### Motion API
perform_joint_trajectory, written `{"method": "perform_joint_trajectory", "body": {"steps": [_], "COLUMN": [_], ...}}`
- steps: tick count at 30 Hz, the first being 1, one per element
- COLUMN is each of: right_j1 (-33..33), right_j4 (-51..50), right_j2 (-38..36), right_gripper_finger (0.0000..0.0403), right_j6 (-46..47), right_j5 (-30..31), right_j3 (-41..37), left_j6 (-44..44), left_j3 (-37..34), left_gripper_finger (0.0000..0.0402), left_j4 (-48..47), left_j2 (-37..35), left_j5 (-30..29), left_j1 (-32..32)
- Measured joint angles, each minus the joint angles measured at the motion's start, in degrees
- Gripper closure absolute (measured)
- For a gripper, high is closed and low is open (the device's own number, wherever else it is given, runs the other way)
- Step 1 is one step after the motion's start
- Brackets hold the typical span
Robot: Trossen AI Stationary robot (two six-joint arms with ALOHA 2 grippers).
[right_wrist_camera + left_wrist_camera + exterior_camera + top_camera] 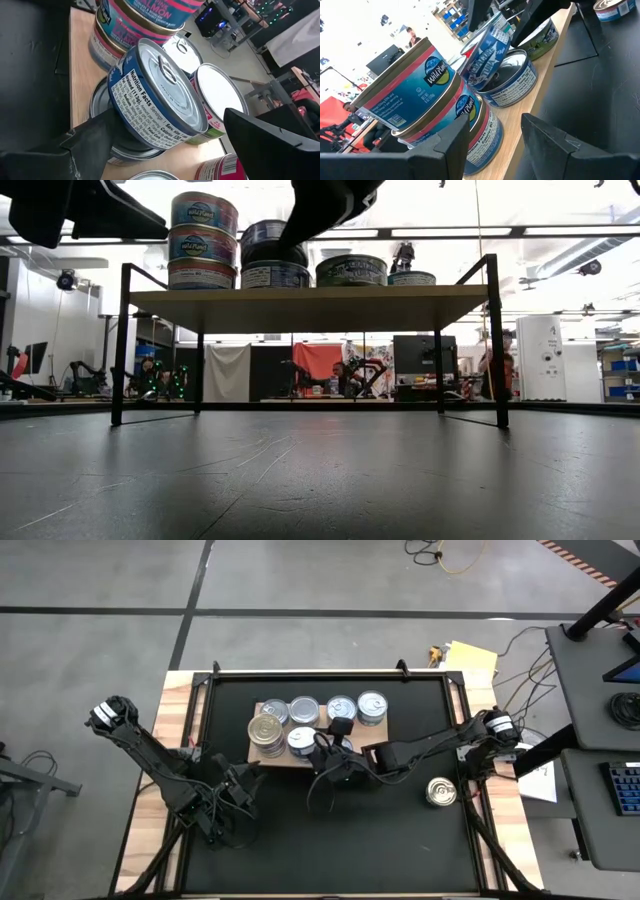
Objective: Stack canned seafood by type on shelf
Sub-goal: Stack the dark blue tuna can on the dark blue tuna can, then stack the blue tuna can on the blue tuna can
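We see shiny metal tins (160,95) with glossy paper labels between the matt black plastic fingers (95,140) of the right claw (335,745). Under them lies a smooth pale-wood shelf (540,90); below that, a matt black, faintly scuffed counter (320,480).

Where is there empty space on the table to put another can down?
The black mat is bare along its front edge, between the two arms, and behind the lone can. The wooden shelf is crowded with cans, and the right gripper holds a blue can there.
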Motion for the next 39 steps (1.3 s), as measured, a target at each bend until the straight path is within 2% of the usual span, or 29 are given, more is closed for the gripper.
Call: {"method": "perform_joint_trajectory", "body": {"steps": [7, 18, 23, 26, 32, 39], "right_j1": [0.63, 2.48, 2.32, 2.02, 1.43, 1.48], "right_j4": [-3.53, -3.39, -2.13, 0.74, 7.64, 7.38], "right_j2": [0.00, -0.20, -0.90, -1.23, -0.96, 0.07], "right_gripper_finger": [0.0048, 0.0049, 0.0066, 0.0092, 0.0178, 0.0294], "right_j6": [1.64, 1.24, 2.50, 2.75, 3.24, 4.65], "right_j5": [0.02, 0.24, -0.22, -1.70, -13.18, -13.31], "right_j3": [1.21, 1.21, 1.21, 1.21, 1.21, 1.02], "left_j6": [0.00, 0.00, -0.02, -0.02, -0.02, -0.02], "left_j3": [0.00, 0.00, 0.00, 0.00, 0.00, -0.01], "left_gripper_finger": [0.0238, 0.0238, 0.0238, 0.0238, 0.0238, 0.0238], "left_j4": [0.00, 0.00, 0.01, 0.02, 0.02, 0.02], "left_j2": [0.00, 0.00, 0.00, 0.00, 0.00, 0.00], "left_j5": [0.00, 0.00, 0.00, 0.00, 0.00, 0.00], "left_j1": [0.00, 0.00, 0.00, 0.00, 0.04, 0.04]}}
